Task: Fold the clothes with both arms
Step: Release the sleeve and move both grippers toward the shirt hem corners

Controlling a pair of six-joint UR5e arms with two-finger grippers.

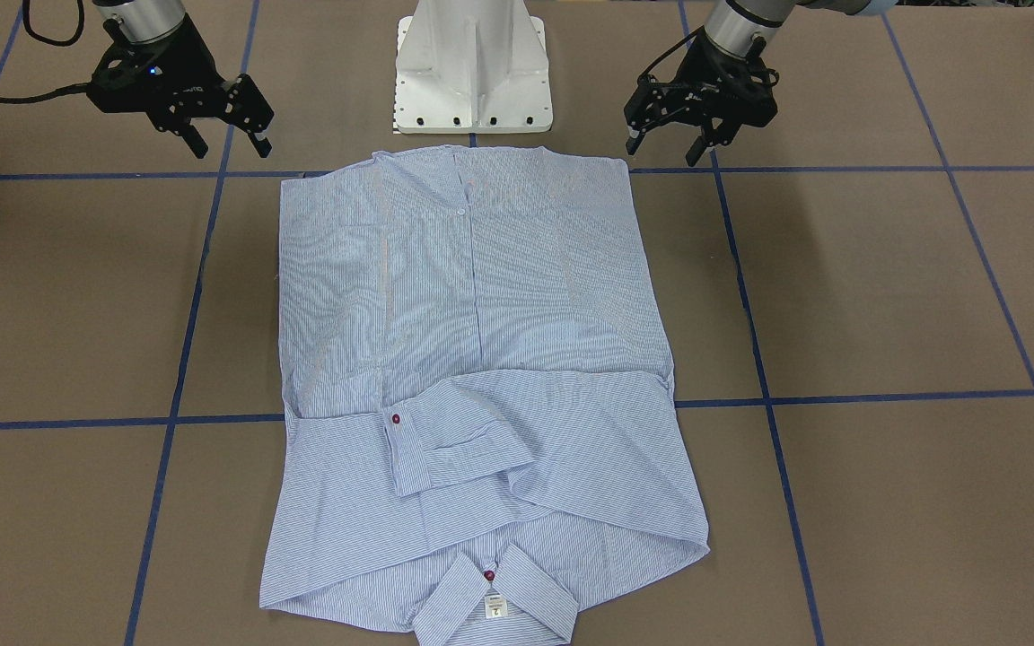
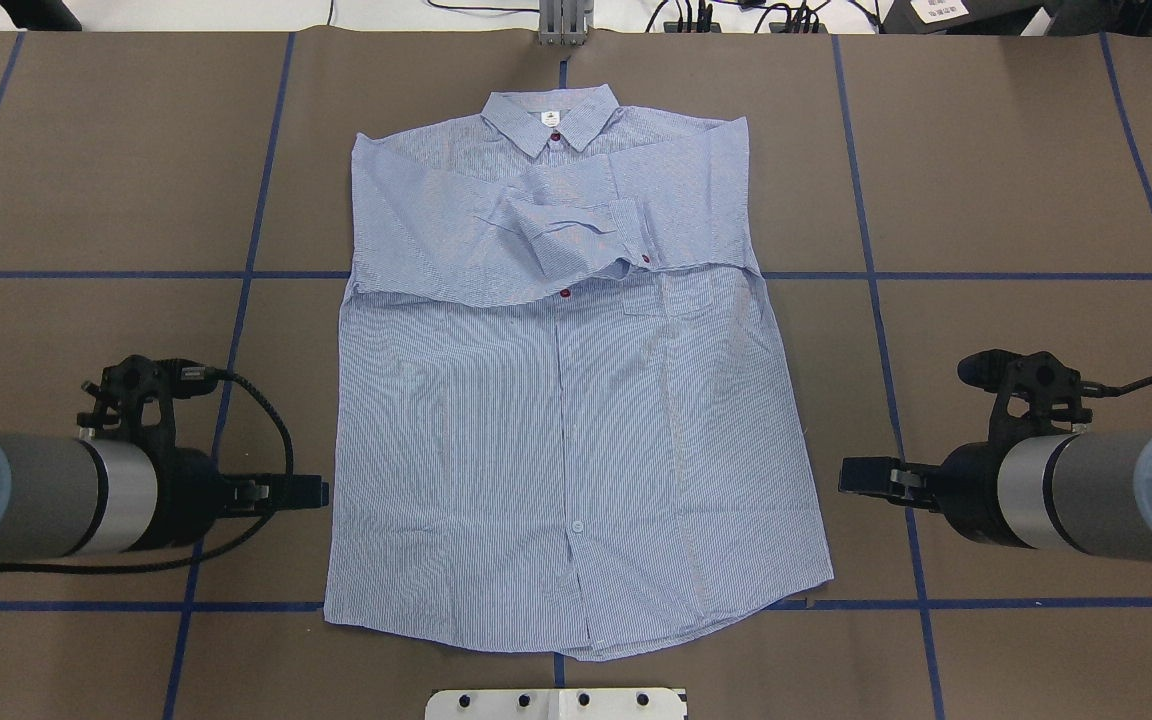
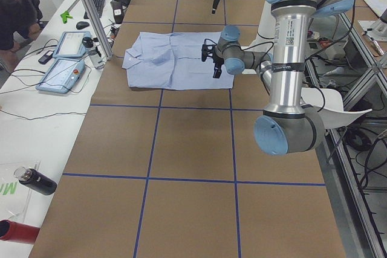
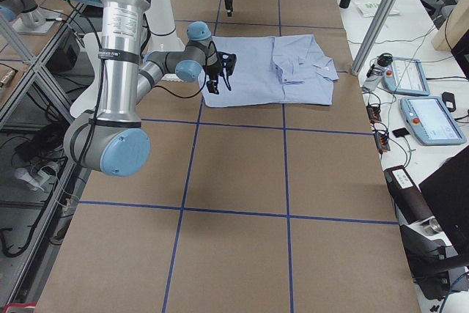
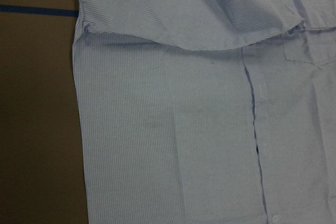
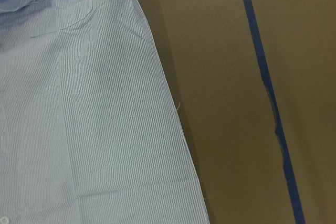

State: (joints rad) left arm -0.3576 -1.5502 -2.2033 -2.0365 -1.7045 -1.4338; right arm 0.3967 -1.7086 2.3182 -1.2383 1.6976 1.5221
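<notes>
The shirt (image 2: 576,420) lies flat and face up on the brown surface (image 2: 986,200), right in front of the white base (image 1: 472,67). Its hem (image 2: 576,630) is the end closest to the base and its collar (image 2: 551,120) is the end farthest from it. Both sleeves (image 2: 556,235) are already folded in across the chest, so the step in hand looks like the big fold that brings the bottom half up toward the collar. The left fingers (image 1: 698,146) hang on one side of the base and the right fingers (image 1: 196,142) on the other. Both pairs are spread apart and hold nothing. The shirt lies between them, with a side edge just beside each pair, near the hem corners, but no cloth is touched. The next move likely calls for each pair to go down to its own hem corner and pinch it. Then both would lift together and carry the hem away from the base, evenly, so the cloth stays straight.
</notes>
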